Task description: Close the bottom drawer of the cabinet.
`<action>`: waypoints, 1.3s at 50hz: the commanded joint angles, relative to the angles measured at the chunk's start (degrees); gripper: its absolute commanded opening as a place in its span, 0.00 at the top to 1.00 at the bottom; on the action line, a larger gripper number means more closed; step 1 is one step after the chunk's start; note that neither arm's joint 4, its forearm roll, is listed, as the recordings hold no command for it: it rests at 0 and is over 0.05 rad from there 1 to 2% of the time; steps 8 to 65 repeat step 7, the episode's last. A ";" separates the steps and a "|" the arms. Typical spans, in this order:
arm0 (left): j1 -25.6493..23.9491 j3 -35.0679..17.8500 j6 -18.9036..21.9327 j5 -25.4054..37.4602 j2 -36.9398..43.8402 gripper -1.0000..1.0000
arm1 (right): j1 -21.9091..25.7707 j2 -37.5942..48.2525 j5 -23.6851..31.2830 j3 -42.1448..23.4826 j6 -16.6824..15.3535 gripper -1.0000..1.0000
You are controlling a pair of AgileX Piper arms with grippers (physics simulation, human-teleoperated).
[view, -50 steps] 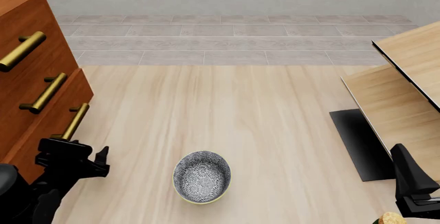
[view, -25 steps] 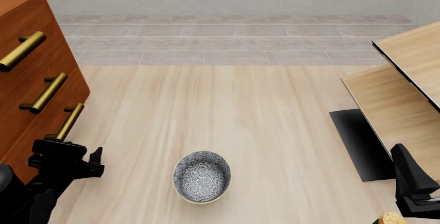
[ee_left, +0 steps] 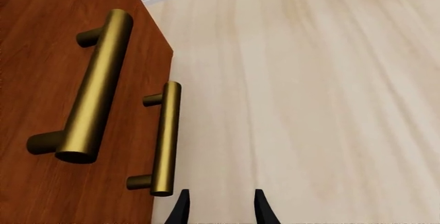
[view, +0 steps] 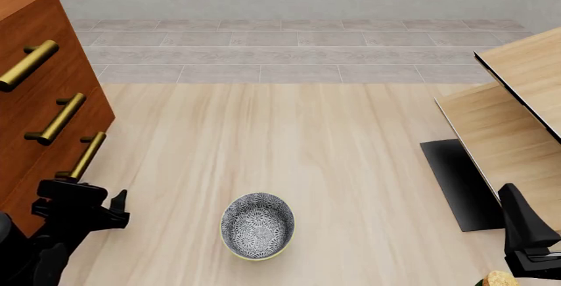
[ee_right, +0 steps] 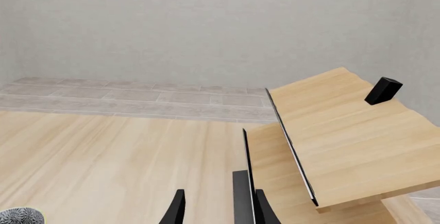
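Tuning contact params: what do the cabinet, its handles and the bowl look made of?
The cabinet: reddish-brown wood, smooth polished look, faint grain. Bottom drawer's handle: brass-like metal, satin sheen, highlight along the bar. The bowl: likely glazed ceramic, dark patterned inside, pale rim. All rendered, so this is a guess.

Simulated home room: wooden cabinet (view: pixel 39 95), pale desk-like furniture (view: pixel 517 108), patterned bowl (view: pixel 257 225), tiled floor strip (view: pixel 298 52).

No text, label, brand or number can be read on anything here (all surfaces are plain).
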 commanded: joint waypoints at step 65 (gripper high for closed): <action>1.88 0.92 0.35 -0.30 -0.82 0.00 | -0.08 0.00 0.08 0.00 0.21 0.00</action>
